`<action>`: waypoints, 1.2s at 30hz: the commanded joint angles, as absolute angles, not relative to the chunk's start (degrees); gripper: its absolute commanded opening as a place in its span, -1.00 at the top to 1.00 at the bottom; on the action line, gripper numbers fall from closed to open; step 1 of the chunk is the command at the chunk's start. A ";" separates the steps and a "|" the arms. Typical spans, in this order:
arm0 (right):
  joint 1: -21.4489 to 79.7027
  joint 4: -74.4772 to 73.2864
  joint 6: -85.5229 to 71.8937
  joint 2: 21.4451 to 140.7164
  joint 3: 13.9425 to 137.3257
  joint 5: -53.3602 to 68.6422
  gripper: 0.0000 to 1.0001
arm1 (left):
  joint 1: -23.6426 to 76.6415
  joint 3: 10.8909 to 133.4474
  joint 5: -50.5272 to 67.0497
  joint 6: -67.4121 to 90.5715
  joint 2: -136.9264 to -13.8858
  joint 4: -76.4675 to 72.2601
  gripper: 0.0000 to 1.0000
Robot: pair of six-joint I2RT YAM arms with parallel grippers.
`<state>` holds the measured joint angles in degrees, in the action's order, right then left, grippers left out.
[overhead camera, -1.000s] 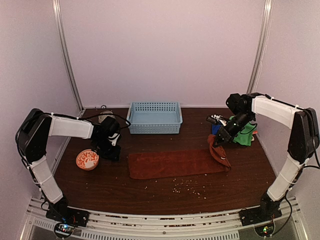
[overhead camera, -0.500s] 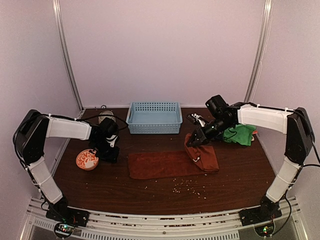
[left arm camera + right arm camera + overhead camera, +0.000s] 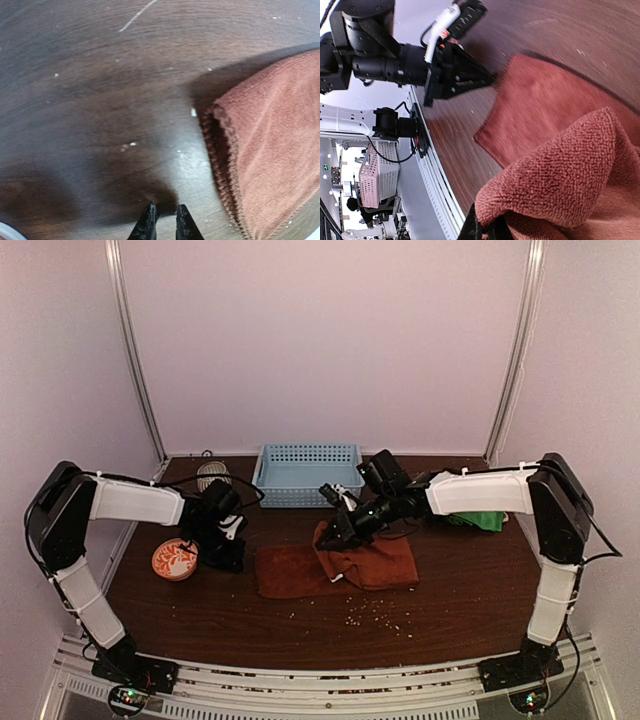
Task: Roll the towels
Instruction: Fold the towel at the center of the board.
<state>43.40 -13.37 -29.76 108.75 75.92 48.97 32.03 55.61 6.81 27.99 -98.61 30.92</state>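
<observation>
Top external: right tool (image 3: 337, 533), clamped on the rust-red terry towel (image 3: 385, 565), has dragged its end leftward, in front of the light blue lattice basket (image 3: 308, 475). It looks folded, not yet rolled.

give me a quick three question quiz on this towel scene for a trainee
1. True or false: the right gripper holds one end of the rust-red towel up over the part lying flat.
2. What sits on the table on the outer side of the left gripper? A) lattice basket B) patterned bowl C) blue towel
3. Fill in: the bunched towel, partly hidden by the right arm, is ___ in colour.

Key: 1 true; 2 B; 3 green
</observation>
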 commanded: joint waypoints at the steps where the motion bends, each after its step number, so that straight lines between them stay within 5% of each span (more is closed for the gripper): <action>1: 45.74 -6.14 -35.91 112.90 82.00 48.05 1.00 | 32.43 53.12 10.39 29.94 -98.08 28.70 0.73; 36: 52.86 0.80 -50.32 135.83 98.34 50.58 1.00 | 32.51 50.63 11.64 31.11 -99.32 24.02 0.80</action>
<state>51.90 -1.80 -49.06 134.13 96.18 49.56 32.03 52.71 11.38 30.98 -98.04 23.64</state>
